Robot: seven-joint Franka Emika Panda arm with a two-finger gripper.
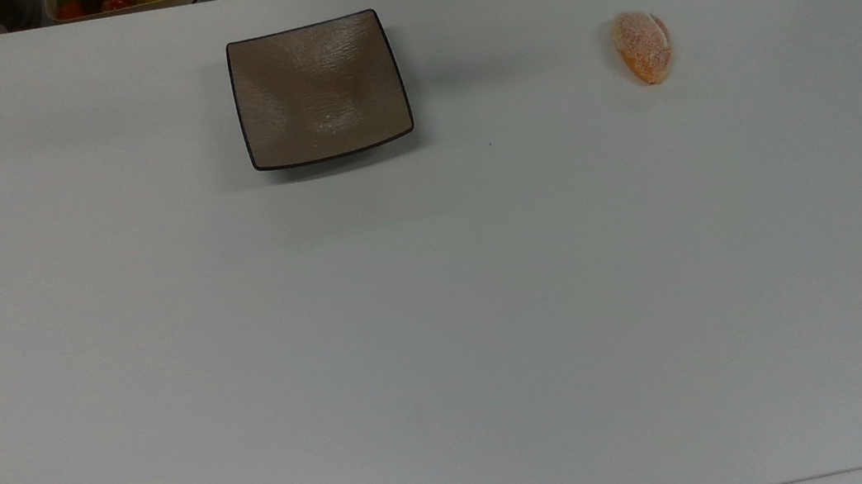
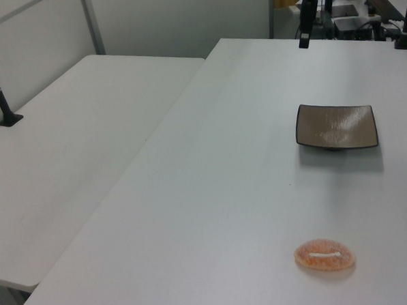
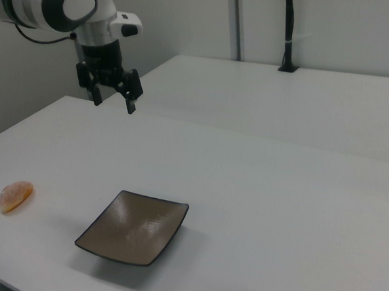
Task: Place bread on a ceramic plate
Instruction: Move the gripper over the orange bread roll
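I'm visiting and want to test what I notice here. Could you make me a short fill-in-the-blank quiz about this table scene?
1. The bread lies on the white ____, apart from the ceramic plate.
2. The ceramic plate's shape is ____.
3. In the right view, the gripper hangs above the table with its fingers ____ and nothing between them.
4. In the top view, the bread lies to the plate's ____.

Missing words: table; square; open; right

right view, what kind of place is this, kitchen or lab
Likely a robotics lab or office: a robot arm with its open pincer hangs over plain white tables, with a black camera post clamped on.
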